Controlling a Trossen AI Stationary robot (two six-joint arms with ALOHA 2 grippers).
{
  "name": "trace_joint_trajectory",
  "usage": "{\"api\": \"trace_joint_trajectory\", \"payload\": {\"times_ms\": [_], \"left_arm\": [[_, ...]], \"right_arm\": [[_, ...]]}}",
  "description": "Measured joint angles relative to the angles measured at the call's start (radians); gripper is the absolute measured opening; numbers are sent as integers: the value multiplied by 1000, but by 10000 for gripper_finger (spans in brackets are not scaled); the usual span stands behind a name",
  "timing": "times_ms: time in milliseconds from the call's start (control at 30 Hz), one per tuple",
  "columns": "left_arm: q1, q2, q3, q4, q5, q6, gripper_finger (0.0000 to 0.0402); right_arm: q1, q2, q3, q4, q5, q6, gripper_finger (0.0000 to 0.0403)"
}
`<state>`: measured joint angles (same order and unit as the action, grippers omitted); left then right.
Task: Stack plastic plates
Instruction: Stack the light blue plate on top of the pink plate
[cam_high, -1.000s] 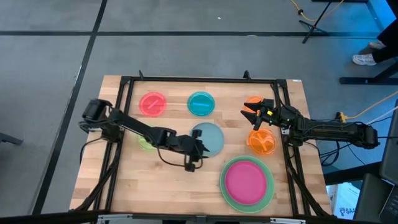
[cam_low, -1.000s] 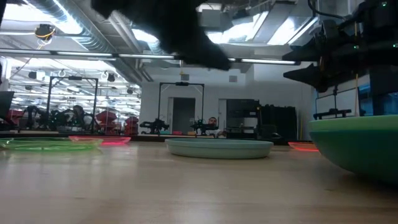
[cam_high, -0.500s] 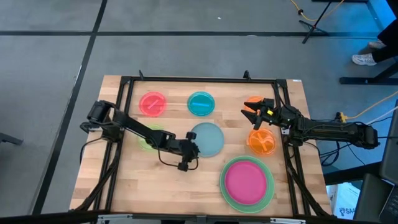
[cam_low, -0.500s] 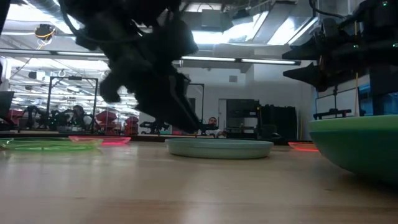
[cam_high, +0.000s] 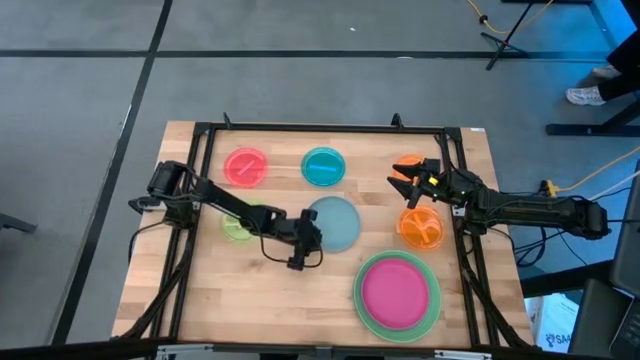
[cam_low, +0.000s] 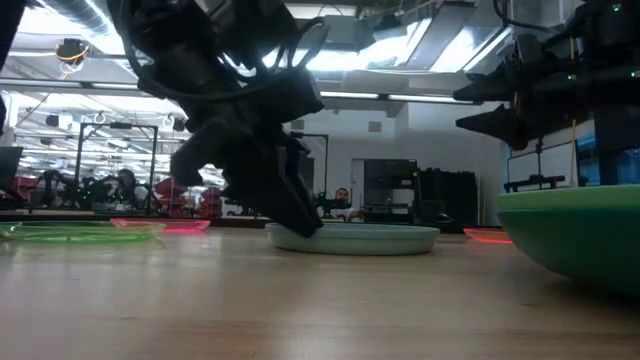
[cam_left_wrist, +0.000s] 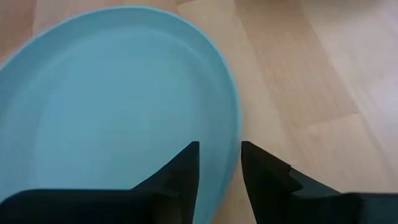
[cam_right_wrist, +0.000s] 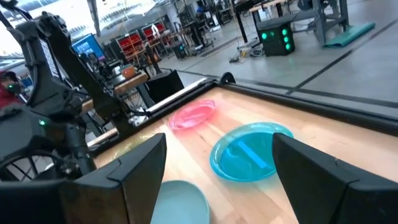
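Note:
The grey-blue plate lies flat on the table's middle. My left gripper is low at its near-left rim, open, with one finger over the plate's inside and the other outside above the wood. My right gripper hovers open between two orange plates. A magenta plate rests inside a mint green one. Pink and teal plates lie toward the far edge. The lime plate is partly hidden under the left arm. My left gripper's fingers come slanting down from the table's near-left side and stand on either side of the grey-blue plate's rim. Whether either finger touches the rim, I cannot tell. The plate lies flat on the table.
A black frame runs round the wooden tabletop. Bare wood lies in the near-left part. The stacked large plates stand close to the low camera. In the right wrist view the teal plate and pink plate lie ahead.
My left gripper has come down from above the table to the grey-blue plate's near-left rim and shifted slightly toward the table's left. The plates and my right arm have kept still.

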<state>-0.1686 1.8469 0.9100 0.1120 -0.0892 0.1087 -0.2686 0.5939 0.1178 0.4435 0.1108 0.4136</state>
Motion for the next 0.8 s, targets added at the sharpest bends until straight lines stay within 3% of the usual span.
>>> {"api": "trace_joint_trajectory", "payload": {"times_ms": [533, 800], "left_arm": [[24, 71, 30, 16, 53, 43, 8], [-35, 57, 128, -8, 22, 81, 11]], "right_arm": [[0, -3, 0, 15, 11, -22, 282], [0, -3, 0, 19, 10, -26, 282]]}}
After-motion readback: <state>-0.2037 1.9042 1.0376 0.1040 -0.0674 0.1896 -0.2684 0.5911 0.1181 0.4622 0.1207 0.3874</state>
